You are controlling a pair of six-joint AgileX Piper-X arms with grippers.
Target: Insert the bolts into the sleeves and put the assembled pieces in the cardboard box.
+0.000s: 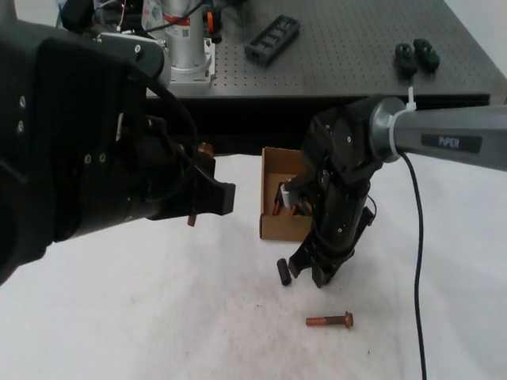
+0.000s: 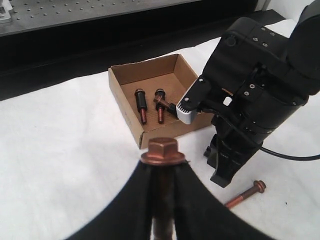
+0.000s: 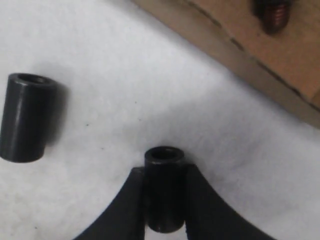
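My left gripper (image 2: 163, 172) is shut on a copper bolt (image 2: 160, 155), held above the white cloth left of the cardboard box (image 1: 279, 224); in the high view the bolt (image 1: 204, 152) stands upright between the fingers. My right gripper (image 3: 165, 185) is shut on a black sleeve (image 3: 164, 192), low over the cloth just in front of the box. A second black sleeve (image 3: 25, 117) lies loose beside it, also seen as a small sleeve (image 1: 283, 272) on the cloth. A loose copper bolt (image 1: 330, 320) lies in front. Assembled pieces (image 2: 141, 104) lie in the box (image 2: 125, 80).
A grey perforated bench (image 1: 348, 47) runs along the back with a black tray (image 1: 272, 38) and black knobs (image 1: 416, 55). A cable (image 1: 417, 261) hangs from the right arm down to the front edge.
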